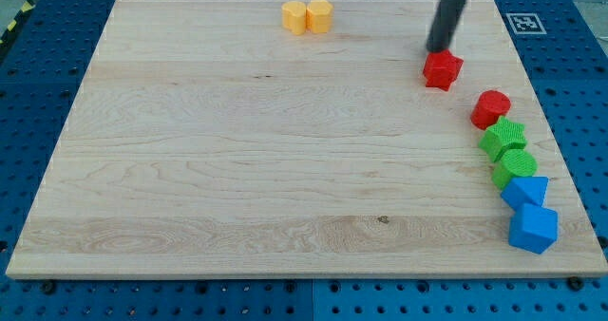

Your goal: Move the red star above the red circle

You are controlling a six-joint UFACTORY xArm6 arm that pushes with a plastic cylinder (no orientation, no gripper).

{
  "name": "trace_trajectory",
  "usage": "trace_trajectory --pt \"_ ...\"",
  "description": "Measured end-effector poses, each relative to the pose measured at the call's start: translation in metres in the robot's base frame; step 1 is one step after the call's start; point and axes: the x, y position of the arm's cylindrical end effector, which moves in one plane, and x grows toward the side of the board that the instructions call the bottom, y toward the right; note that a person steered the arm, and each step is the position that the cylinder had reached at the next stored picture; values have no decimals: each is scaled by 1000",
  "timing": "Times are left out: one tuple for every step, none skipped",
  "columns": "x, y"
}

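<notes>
Pressing my tip (pixel 439 50), a plain rod with no claw to open, against red star (pixel 443 69), upper right. Sitting lower right: one red circle (pixel 491 107). Counting two yellow, two green, two blue blocks.

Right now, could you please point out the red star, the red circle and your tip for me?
red star (pixel 443 70), camera view, centre of its top face.
red circle (pixel 491 105), camera view, middle of its top face.
my tip (pixel 438 50), camera view, the rod's very end.
</notes>
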Motion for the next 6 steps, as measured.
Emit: trace_trajectory --pt "8 -41" --pt "48 -24" --pt "48 -4" --pt "28 -8" --pt "32 2" --pt "45 28"
